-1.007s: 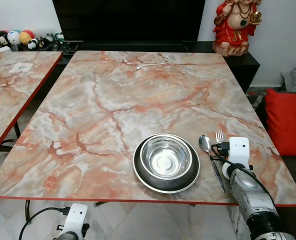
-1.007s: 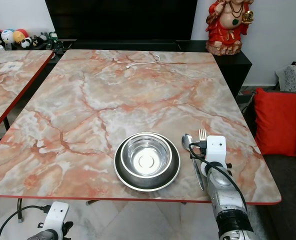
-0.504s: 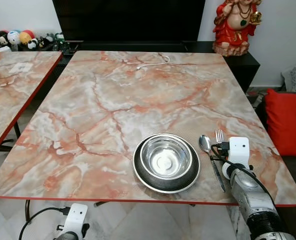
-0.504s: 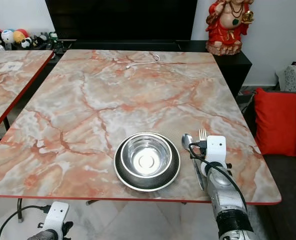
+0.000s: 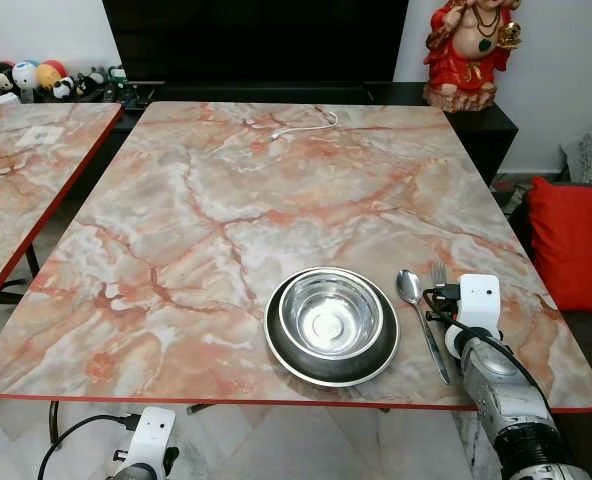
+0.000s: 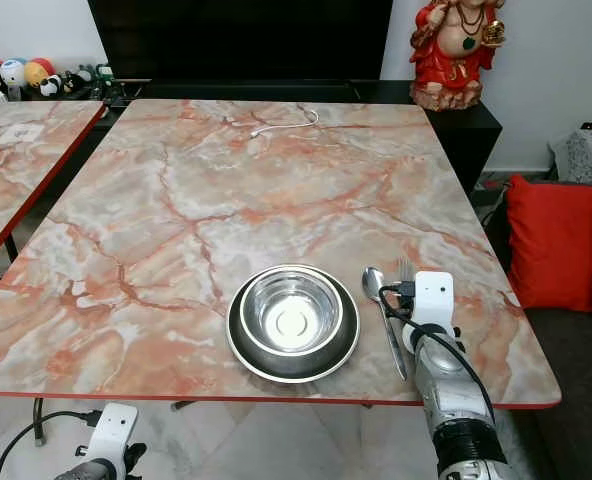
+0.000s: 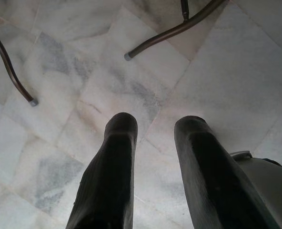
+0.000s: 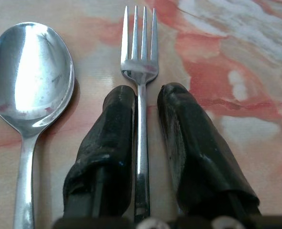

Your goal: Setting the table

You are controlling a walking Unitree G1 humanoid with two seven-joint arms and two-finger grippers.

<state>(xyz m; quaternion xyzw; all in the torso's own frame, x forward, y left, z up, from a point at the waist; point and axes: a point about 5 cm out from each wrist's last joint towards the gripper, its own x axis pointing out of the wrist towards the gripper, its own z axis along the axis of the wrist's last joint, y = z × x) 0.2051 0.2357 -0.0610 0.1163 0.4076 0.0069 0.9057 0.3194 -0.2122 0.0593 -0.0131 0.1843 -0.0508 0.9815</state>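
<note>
Left eye view: marble-patterned surface [image 5: 226,200]; steel bowl [image 5: 331,316] nested on a dark plate [image 5: 276,345], lower centre of frame. Spoon [image 5: 412,290] lies just right of the plate; fork [image 5: 438,271] tines show beyond it, partly behind the right wrist camera housing.
Right eye view: same layout, lower centre-right; white cable [image 6: 284,124] in the upper centre, red figurine [image 6: 453,50] at the upper right.
Left wrist view: left claw [image 7: 155,129] spread, grasping nothing, hanging idle over the tiled floor [image 7: 107,86].
Right wrist view: right claw [image 8: 146,98] straddles the fork's neck, centre of frame; the left finger appears to touch the handle, a slim gap remains on the right.
Step in hand: judged to be placing the fork beside the spoon.
Next move: likely calls for widening the fingers fully and lifting straight clear without dragging the fork.
Writing or brands: none legible.
</note>
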